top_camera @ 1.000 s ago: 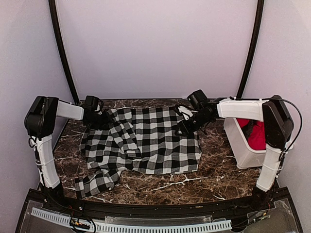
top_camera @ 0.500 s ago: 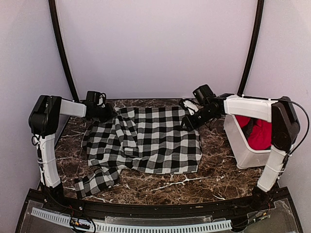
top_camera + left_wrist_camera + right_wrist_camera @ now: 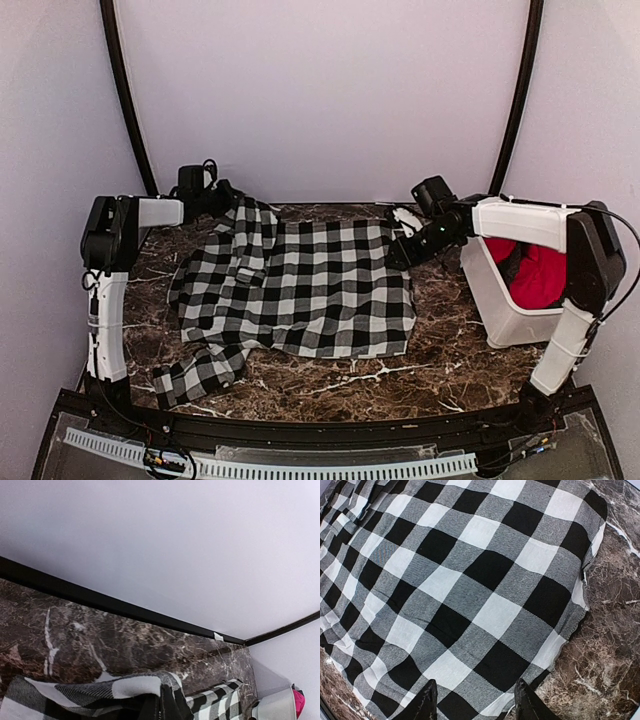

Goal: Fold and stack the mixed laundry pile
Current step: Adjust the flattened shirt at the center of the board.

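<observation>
The black-and-white checked garment (image 3: 300,290) lies spread on the marble table (image 3: 440,360), with a sleeve trailing to the near left. My left gripper (image 3: 222,197) is shut on its far left corner and holds that corner up near the back wall. In the left wrist view the dark closed jaws show at the bottom edge, pinching the checked cloth (image 3: 125,692). My right gripper (image 3: 398,254) hovers open over the far right corner. In its wrist view both fingertips (image 3: 427,702) stand apart above the checked cloth (image 3: 485,585). The red garment (image 3: 538,278) lies in the bin.
A white plastic bin (image 3: 500,310) stands at the right edge of the table, also showing as the bin (image 3: 274,710) in the left wrist view. Black frame posts (image 3: 128,110) rise at both back corners. Bare marble (image 3: 605,645) lies right of the cloth's edge.
The left gripper shut on the garment's far left corner and carried it up and back toward the wall. The right gripper drifted slightly right and back, staying open.
</observation>
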